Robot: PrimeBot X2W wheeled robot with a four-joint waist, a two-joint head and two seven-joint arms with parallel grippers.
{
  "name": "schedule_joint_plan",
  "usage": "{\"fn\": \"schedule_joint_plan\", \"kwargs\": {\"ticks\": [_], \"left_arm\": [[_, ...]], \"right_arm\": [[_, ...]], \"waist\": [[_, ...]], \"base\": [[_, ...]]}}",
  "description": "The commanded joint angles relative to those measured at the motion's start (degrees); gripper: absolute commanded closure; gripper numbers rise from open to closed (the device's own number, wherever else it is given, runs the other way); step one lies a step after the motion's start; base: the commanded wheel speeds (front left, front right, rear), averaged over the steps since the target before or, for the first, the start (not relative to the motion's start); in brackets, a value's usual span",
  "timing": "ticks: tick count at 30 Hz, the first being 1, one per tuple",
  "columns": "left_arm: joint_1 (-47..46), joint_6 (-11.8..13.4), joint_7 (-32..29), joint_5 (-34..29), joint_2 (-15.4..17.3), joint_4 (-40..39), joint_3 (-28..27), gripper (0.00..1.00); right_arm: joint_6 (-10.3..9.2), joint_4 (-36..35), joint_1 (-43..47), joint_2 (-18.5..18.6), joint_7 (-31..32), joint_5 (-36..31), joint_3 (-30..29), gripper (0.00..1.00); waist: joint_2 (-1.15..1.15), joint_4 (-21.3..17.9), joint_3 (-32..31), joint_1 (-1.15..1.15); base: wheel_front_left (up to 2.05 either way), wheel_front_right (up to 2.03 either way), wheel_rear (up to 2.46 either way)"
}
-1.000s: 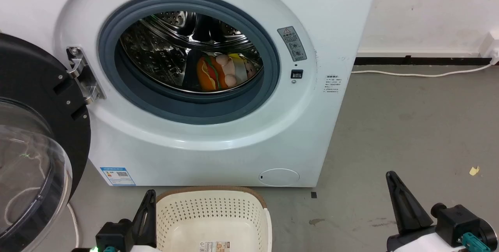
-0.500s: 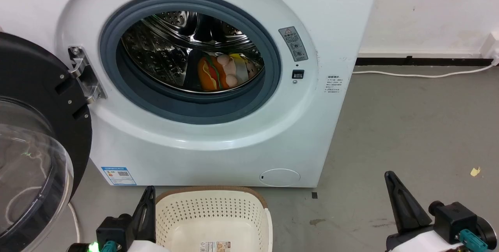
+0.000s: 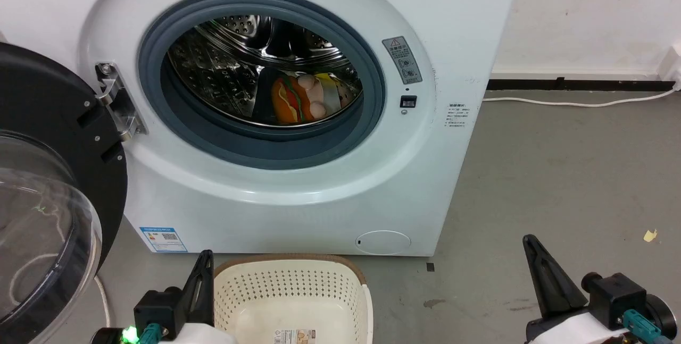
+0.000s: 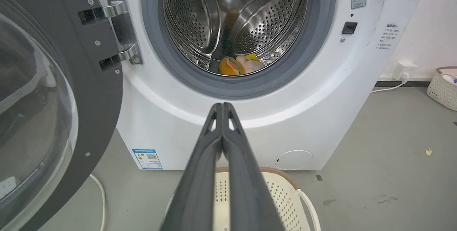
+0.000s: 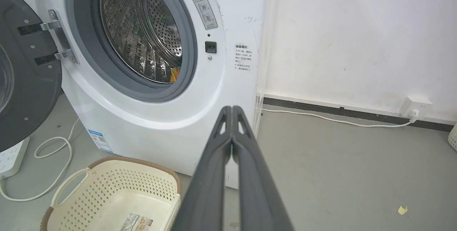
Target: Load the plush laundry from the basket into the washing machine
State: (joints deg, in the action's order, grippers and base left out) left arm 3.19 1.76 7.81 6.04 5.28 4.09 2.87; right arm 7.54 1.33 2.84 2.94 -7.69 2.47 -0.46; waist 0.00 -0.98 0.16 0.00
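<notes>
Slight camera drift; one plush laundry [image 3: 302, 100] in washing machine [image 3: 298, 200], one basket [image 3: 290, 282], left gripper [image 4: 222, 105], right gripper [image 5: 232, 108] both closed

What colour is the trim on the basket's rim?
Brown, on a cream basket; clearest in the right wrist view.

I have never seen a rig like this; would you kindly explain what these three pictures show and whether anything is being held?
This is a wheeled robot with two arms. One picture comes from its head camera, looking down at a front-loading washing machine with its glass door swung open. The other two come from cameras on the wrists, looking along each gripper's dark fingers: the left gripper and the right gripper. Both are shut and hold nothing. The plush toy lies inside the steel drum. The cream basket stands on the grey floor before the machine, with a label sticker on its bottom.
</notes>
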Motion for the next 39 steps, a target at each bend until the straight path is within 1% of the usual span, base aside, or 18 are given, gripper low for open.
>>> {"fn": "schedule_joint_plan", "kwargs": {"ticks": [1,39], "left_arm": [[-0.9,-0.4,-0.4,-0.7,-0.2,-0.4,-0.3,1.0],[-2.4,-1.3,-5.1,-4.1,-1.6,-2.8,-1.9,1.0]], "right_arm": [[-0.03,-0.4,-1.1,0.0,0.3,-0.4,0.1,1.0],[-0.04,-1.0,-2.2,-0.1,5.0,-1.7,0.3,1.0]], "waist": [[0.0,0.0,0.0,0.0],[0.0,0.6,-0.1,0.0]], "base": [[0.0,0.0,0.0],[0.0,0.0,0.0]]}}
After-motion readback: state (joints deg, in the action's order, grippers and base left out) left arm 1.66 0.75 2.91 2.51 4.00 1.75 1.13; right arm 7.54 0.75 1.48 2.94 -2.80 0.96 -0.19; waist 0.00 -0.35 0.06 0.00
